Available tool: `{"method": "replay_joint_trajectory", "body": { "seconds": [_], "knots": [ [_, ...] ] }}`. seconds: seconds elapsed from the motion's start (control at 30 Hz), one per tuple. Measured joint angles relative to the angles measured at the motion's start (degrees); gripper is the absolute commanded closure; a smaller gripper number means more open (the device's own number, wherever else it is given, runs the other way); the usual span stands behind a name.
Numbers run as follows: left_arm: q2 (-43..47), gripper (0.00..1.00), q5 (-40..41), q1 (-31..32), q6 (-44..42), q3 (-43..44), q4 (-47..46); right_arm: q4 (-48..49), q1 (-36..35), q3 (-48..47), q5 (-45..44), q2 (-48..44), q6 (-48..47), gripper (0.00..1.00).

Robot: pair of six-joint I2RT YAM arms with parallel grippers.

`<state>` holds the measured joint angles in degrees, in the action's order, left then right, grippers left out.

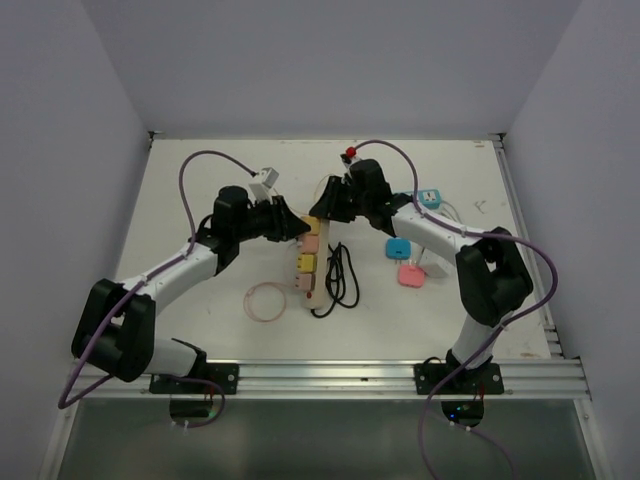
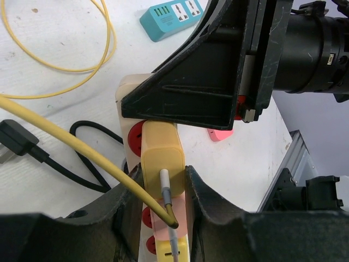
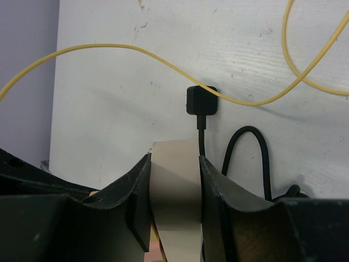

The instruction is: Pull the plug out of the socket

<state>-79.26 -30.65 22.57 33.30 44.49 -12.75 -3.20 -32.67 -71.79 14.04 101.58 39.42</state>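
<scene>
A cream socket strip (image 1: 312, 292) is held with its far end raised over the table's middle with several plugs in a row. The farthest one is a yellow plug (image 2: 161, 153) with a white and yellow cable coming out of its top. My left gripper (image 2: 162, 183) is shut on this plug, one finger against each side. In front of it on the strip sit a pink plug (image 2: 175, 210) and another yellow plug (image 2: 174, 248). My right gripper (image 3: 174, 161) is shut on the far end of the socket strip (image 3: 174, 202), its fingers pressed to both long sides. The two grippers meet head to head over that end (image 1: 310, 222).
A black cable (image 1: 340, 280) loops beside the strip, its plug (image 3: 200, 101) lying on the table. A thin yellow cable (image 3: 136, 52) trails across the far side. A teal power strip (image 1: 430, 198), a blue adapter (image 1: 398, 247) and a pink adapter (image 1: 411, 275) lie right; a pink cable ring (image 1: 267, 300) lies left.
</scene>
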Motion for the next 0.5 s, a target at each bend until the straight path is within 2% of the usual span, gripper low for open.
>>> {"method": "replay_joint_trajectory", "body": {
  "seconds": [0.5],
  "knots": [
    [7.4, 1.00, 6.3, 1.3, -2.3, -3.1, 1.9, -0.7, -1.8, 0.0, -2.7, -2.3, -5.0, 1.00]
  ]
}}
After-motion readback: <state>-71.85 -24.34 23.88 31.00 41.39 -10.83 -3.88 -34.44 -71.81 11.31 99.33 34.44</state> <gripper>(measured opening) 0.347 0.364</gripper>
